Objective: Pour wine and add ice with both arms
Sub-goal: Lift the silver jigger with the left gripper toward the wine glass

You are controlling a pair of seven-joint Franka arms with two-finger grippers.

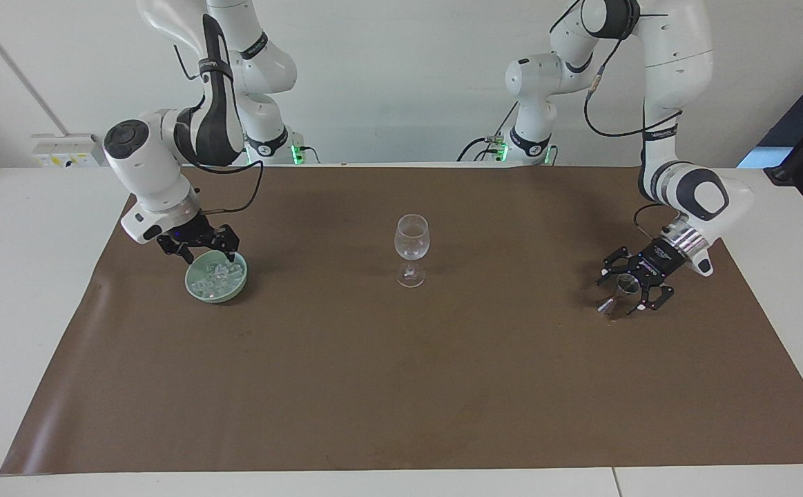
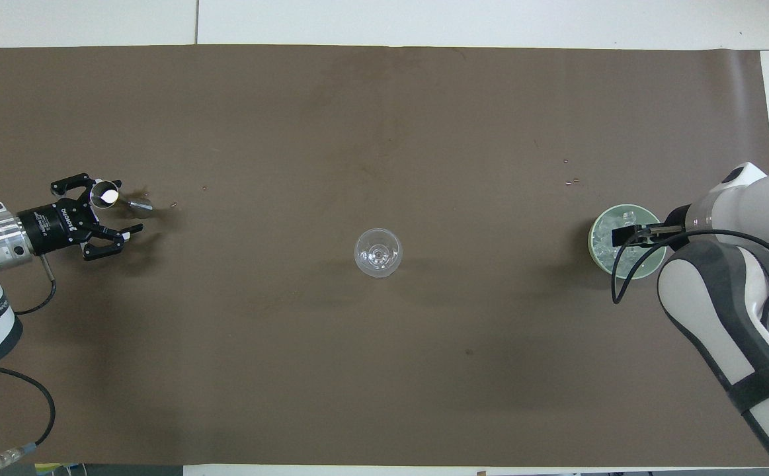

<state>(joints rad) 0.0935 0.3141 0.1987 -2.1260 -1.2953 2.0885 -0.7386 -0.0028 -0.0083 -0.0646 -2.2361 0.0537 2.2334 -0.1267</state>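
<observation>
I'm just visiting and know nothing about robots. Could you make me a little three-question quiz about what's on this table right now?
1. True or false: the wine glass already has ice in it.
2. What holds the ice? A) a green bowl B) a metal tray C) the wine glass
3. Fill in: the left gripper is open around a small metal ____.

Key
1. False. The glass looks empty and stands alone mid-mat, between the two arms.
2. A. The green bowl sits toward the right arm's end, with the right gripper just over it.
3. Cup. The metal cup stands between the spread fingers.
</observation>
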